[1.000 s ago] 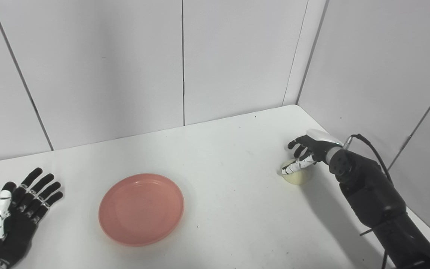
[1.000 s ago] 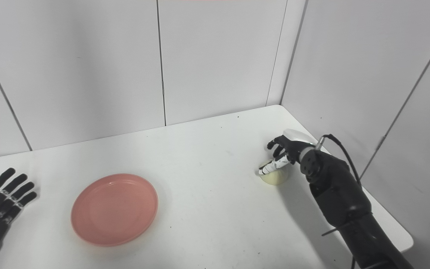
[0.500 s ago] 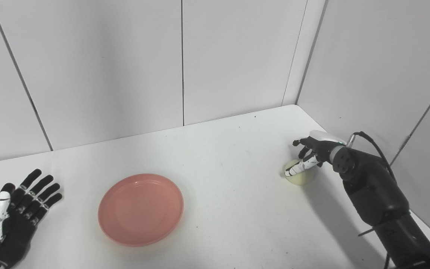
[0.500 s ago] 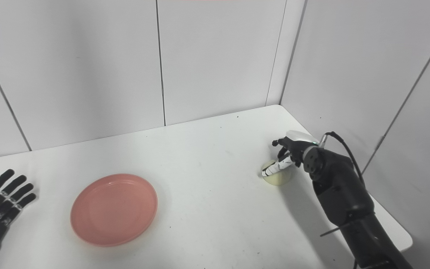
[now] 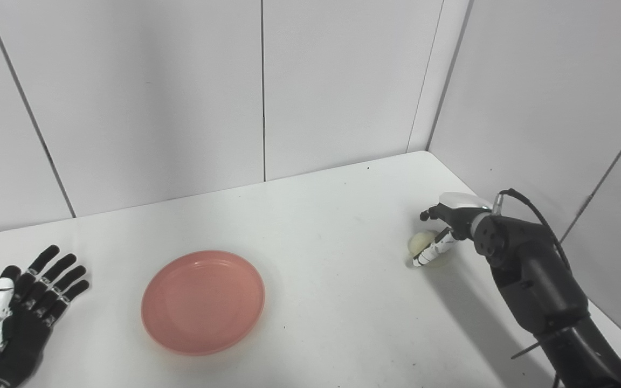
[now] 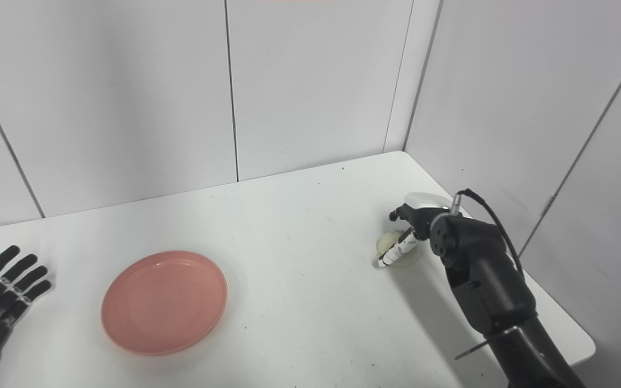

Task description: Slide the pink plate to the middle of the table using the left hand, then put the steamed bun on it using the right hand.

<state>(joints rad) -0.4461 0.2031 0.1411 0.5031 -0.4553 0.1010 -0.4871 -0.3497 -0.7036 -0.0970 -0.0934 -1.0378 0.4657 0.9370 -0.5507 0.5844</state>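
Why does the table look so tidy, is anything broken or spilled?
Nothing stands out. The pink plate sits flat and whole on the white table, with nothing on it. The steamed bun looks unsquashed at the right robot hand. The left robot hand rests open.

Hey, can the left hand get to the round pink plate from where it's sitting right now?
Probably yes. The left hand lies open on the white table, and only bare tabletop separates it from the round pink plate.

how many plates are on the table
1. The pink plate lies left of the table's centre, empty. Nothing hides another.
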